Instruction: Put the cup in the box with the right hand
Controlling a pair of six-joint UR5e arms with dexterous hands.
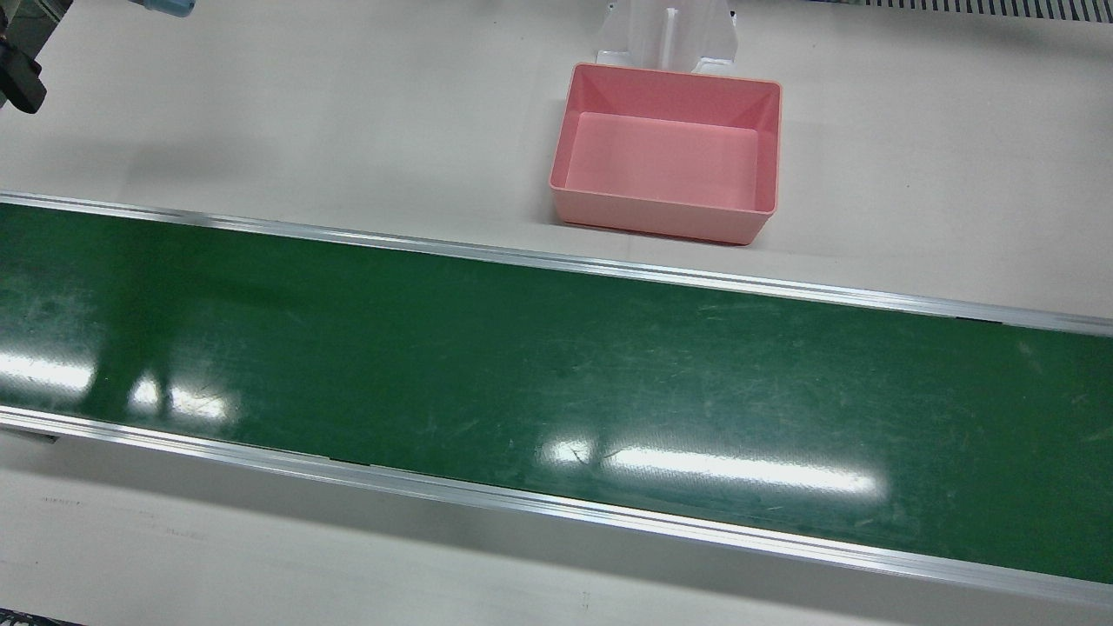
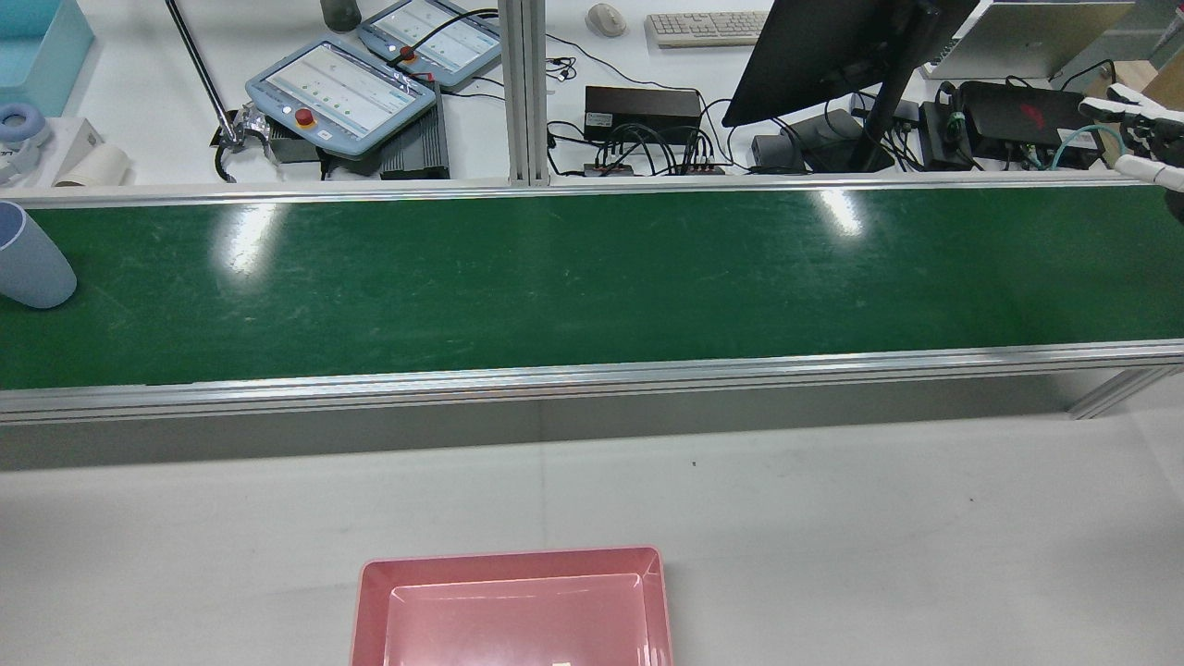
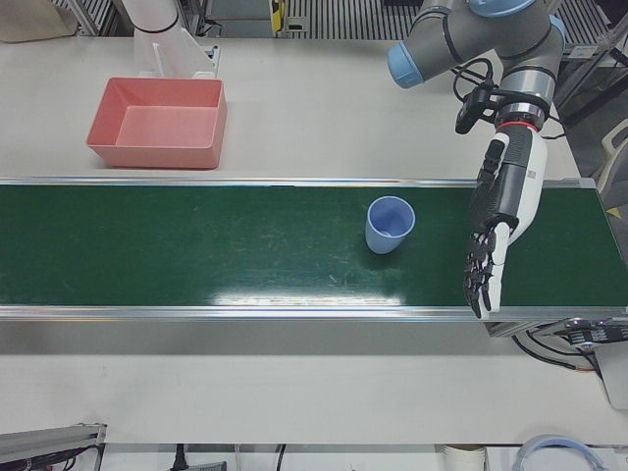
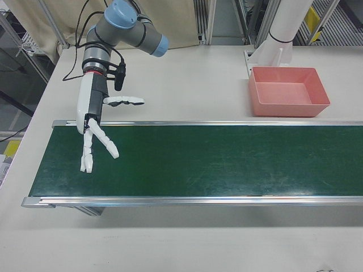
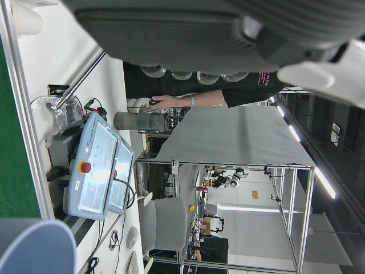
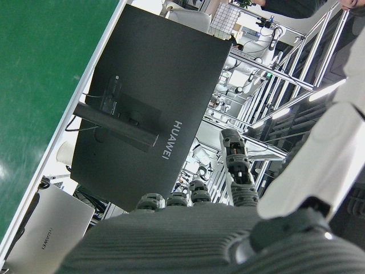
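A light blue cup (image 3: pixel 391 224) stands upright, mouth up, on the green belt (image 3: pixel 196 255). It also shows at the far left of the rear view (image 2: pixel 32 261) and at the bottom of the left hand view (image 5: pixel 34 248). My left hand (image 3: pixel 496 231) is open and empty, hanging over the belt just right of the cup in the left-front view, apart from it. My right hand (image 4: pixel 93 133) is open with fingers spread over the belt's other end, far from the cup. The pink box (image 4: pixel 286 107) stands empty on the white table (image 1: pixel 661 217), beside the belt.
A white arm pedestal (image 1: pixel 665 30) stands right behind the box. Aluminium rails (image 1: pixel 556 261) edge the belt on both sides. Beyond the belt in the rear view are teach pendants (image 2: pixel 342 92), a monitor (image 2: pixel 832 46), a keyboard (image 2: pixel 703 28) and cables.
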